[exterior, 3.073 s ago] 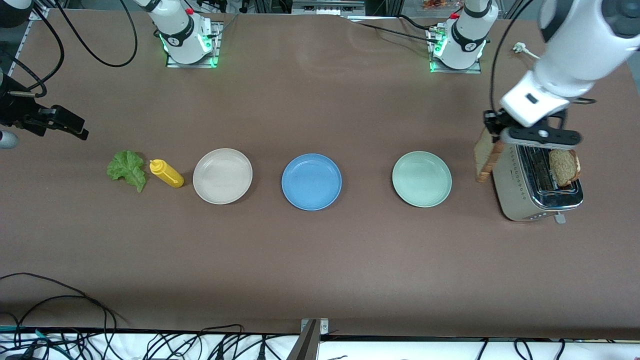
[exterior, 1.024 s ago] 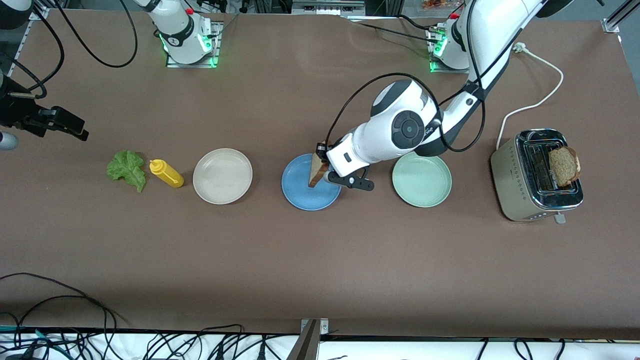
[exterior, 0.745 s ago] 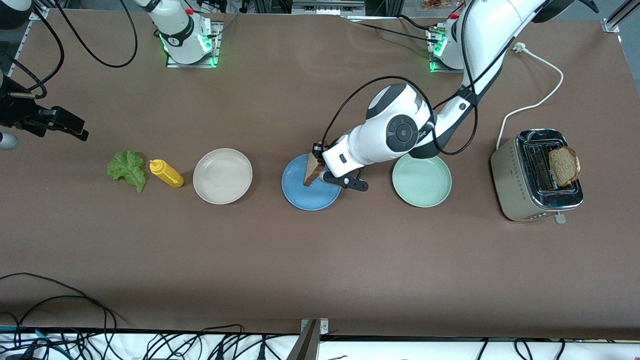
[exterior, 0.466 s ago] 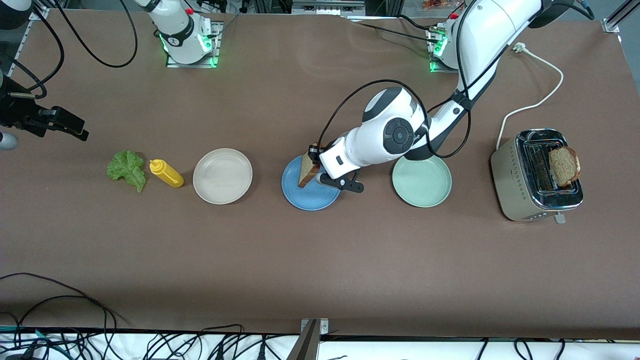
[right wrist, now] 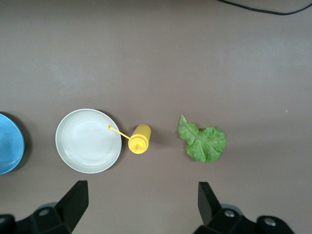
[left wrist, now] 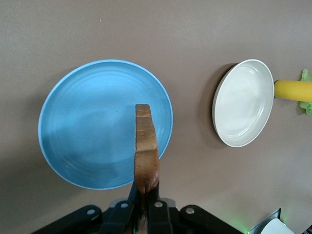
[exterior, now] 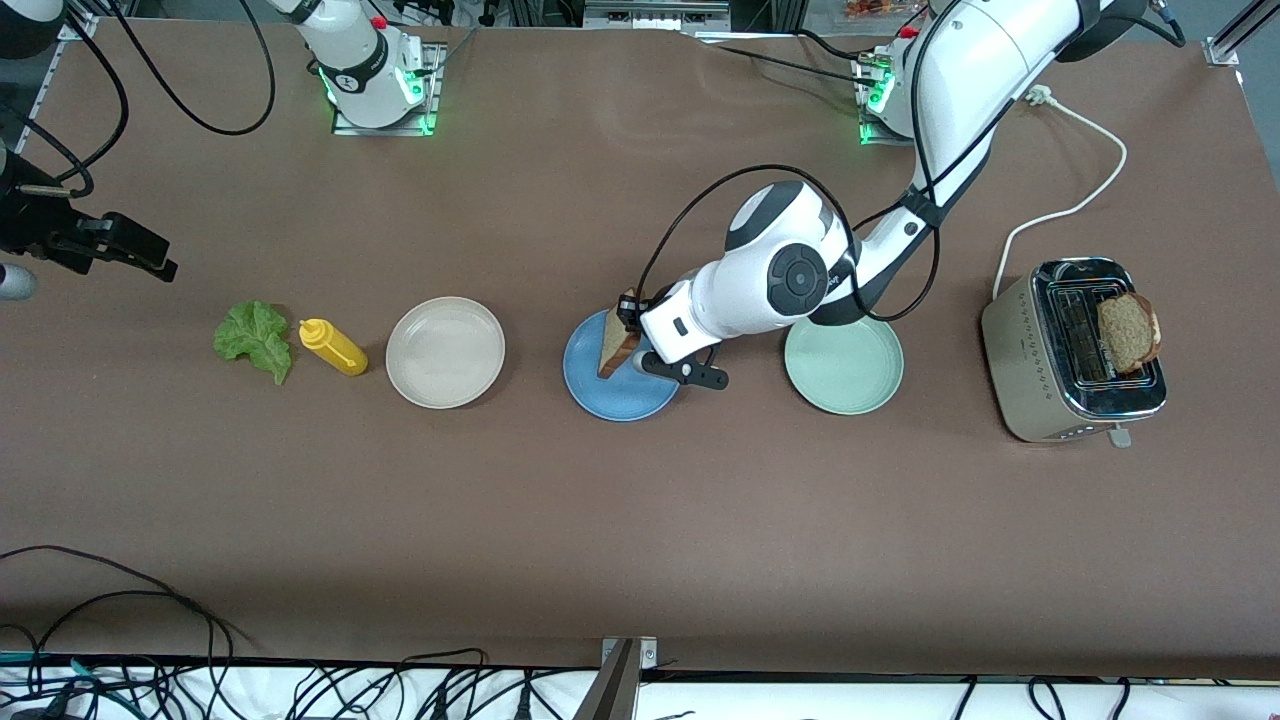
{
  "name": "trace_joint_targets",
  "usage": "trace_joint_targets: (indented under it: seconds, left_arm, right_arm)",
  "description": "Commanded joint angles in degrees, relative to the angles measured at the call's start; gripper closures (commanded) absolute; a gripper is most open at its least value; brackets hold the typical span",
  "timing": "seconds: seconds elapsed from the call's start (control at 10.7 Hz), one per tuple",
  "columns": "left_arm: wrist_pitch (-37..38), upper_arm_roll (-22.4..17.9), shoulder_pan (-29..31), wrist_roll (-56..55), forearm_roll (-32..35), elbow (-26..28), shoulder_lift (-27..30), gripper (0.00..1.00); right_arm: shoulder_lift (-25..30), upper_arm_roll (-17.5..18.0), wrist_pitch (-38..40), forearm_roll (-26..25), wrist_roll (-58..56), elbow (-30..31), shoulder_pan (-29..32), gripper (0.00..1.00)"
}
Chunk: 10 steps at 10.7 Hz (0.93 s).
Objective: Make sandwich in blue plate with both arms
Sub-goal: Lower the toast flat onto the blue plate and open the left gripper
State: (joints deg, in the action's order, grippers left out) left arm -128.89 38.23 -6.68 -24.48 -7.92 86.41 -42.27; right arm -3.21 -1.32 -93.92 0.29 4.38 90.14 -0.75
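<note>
The left tool [exterior: 628, 322] hangs over the blue plate [exterior: 600, 392], clamped on a slice of toast [exterior: 612, 345] held on edge above the dish. The right tool [right wrist: 141, 207] waits with its fingers wide apart over the bench [exterior: 640, 520] near the lettuce leaf [exterior: 254, 338]. A second slice [exterior: 1128, 332] sits in the toaster [exterior: 1040, 400].

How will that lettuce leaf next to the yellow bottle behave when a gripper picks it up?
The lettuce leaf looks thin and ruffled, so it will probably flop and droop from a pinch. It lies flat on the table, so fingers may struggle to get under it. It is likely very light and could tear if squeezed hard.
</note>
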Motion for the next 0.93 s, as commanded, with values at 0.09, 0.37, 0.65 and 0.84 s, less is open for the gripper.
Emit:
trace_joint_targets:
  seconds: [0.09, 0.37, 0.65, 0.84]
  left_arm:
    - [-3.8, 0.4, 0.2, 2.5, -1.6, -2.3, -3.9, 1.00]
    - [-3.8, 0.4, 0.5, 7.2, -4.4, -3.1, -5.4, 1.00]
    - [-3.8, 0.4, 0.7, 8.4, -10.3, -3.8, -6.8, 1.00]
    - [-3.8, 0.3, 0.8, 8.5, -10.2, -3.8, -7.9, 1.00]
  right_arm:
    - [-0.3, 0.0, 1.1, 0.8, 0.3, -1.3, 0.1, 0.00]
    - [-0.3, -0.1, 1.1, 0.8, 0.3, -1.3, 0.1, 0.00]
    - [-0.3, -0.1, 1.1, 0.8, 0.3, -1.3, 0.1, 0.00]
    - [-0.3, -0.1, 1.1, 0.8, 0.3, -1.3, 0.1, 0.00]
